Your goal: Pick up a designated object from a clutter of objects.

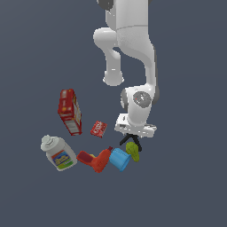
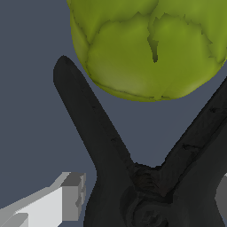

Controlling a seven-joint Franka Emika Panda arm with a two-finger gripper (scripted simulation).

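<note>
gripper point(image 1: 131, 135) low – straddling black clamp point(image 2: 133, 177)

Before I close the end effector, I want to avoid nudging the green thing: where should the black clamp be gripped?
Grip the black clamp at its thick pivot body, where the two legs join, coming straight down. The legs splay apart toward the green item, so the hub is the narrowest, farthest part from it. One end effector finger sits beside it already.

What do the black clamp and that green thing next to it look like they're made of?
The black clamp looks like matte plastic or coated metal: uniformly dark, no shine. The green thing looks like a waxy fruit skin, lumpy with creases, possibly molded plastic. Being a render, neither is certain.
</note>
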